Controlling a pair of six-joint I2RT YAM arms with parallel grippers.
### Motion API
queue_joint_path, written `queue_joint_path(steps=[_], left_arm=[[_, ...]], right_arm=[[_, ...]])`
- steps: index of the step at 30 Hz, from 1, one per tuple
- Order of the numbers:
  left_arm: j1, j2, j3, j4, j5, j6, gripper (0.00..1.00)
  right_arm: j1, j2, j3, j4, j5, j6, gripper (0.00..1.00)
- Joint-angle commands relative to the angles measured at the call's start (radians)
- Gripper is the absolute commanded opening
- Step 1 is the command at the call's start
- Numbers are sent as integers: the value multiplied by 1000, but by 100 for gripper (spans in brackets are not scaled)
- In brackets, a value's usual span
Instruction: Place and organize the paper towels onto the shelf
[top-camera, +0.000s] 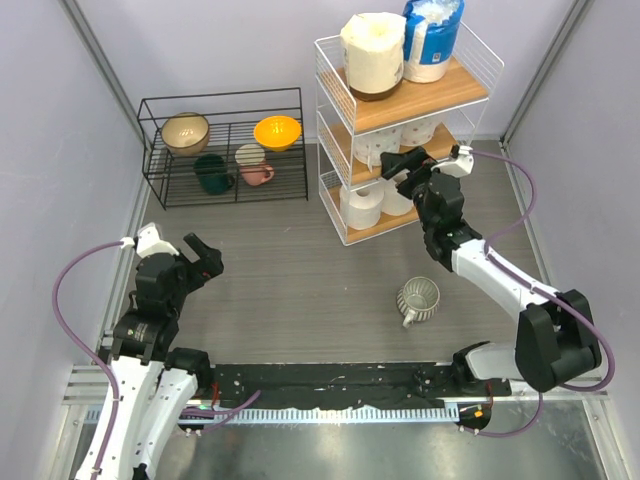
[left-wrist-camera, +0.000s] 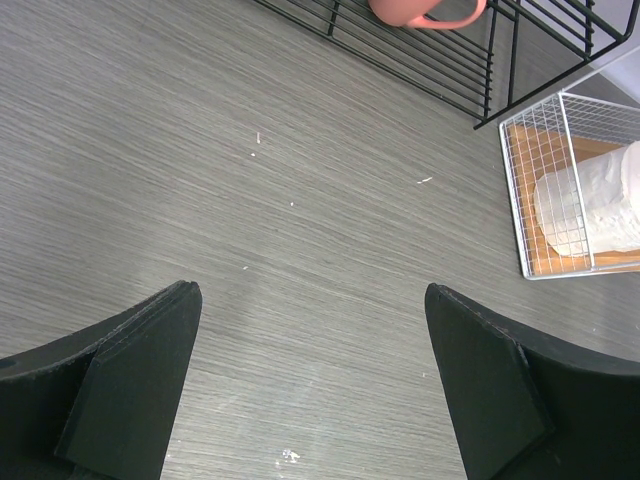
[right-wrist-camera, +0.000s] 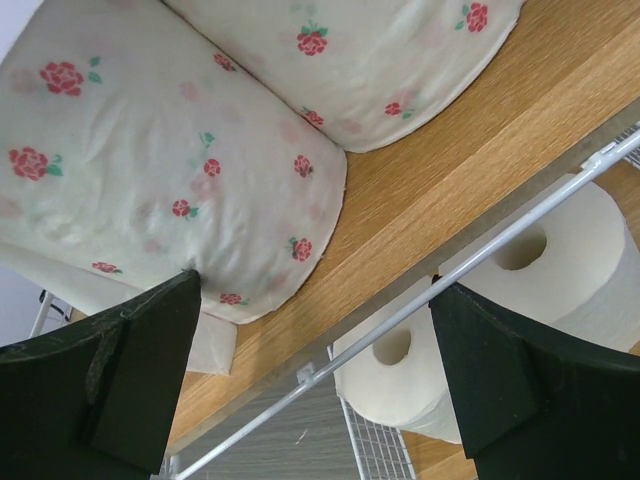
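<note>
Black right gripper (right-wrist-camera: 315, 290) — jaws spread wide, nothing between them — reaches into the shelf (top-camera: 455, 92) at its middle board (right-wrist-camera: 450, 170). Two rose-printed paper towels (right-wrist-camera: 170, 170) stand on end just ahead, slightly left of the jaws. Plain white rolls (right-wrist-camera: 560, 260) sit upright on the board below. Well apart, the left gripper (left-wrist-camera: 310, 290) hangs spread and empty.

Rose-print rolls (right-wrist-camera: 180, 150) white w/ red flowers, cream roll (top-camera: 373, 52), wrapped roll (top-camera: 432, 38) blue/white, rack (top-camera: 220, 94) black.

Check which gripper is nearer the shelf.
Right. The right gripper is at the middle board of the shelf; the left gripper hangs over the table, well off to the shelf's left.
</note>
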Motion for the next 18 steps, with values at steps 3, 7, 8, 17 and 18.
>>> queue_joint_path(steps=[3,7,8,17,18], left_arm=[[-4,-5,12,41,11,10,100],[-3,-6,12,41,11,10,100],[-4,-5,12,41,9,12,100],[-3,-11,13,43,8,9,100],[-4,-11,13,46,9,10,100]], right_arm=[[-12,37,70,82,-18,-18,100],[-16,39,75,84,-23,-21,100],[-16,36,72,84,-24,-21,100],[-16,-141,-23,17,-119,-32,100],[-16,-169,-32,-34,-131,-39,100]])
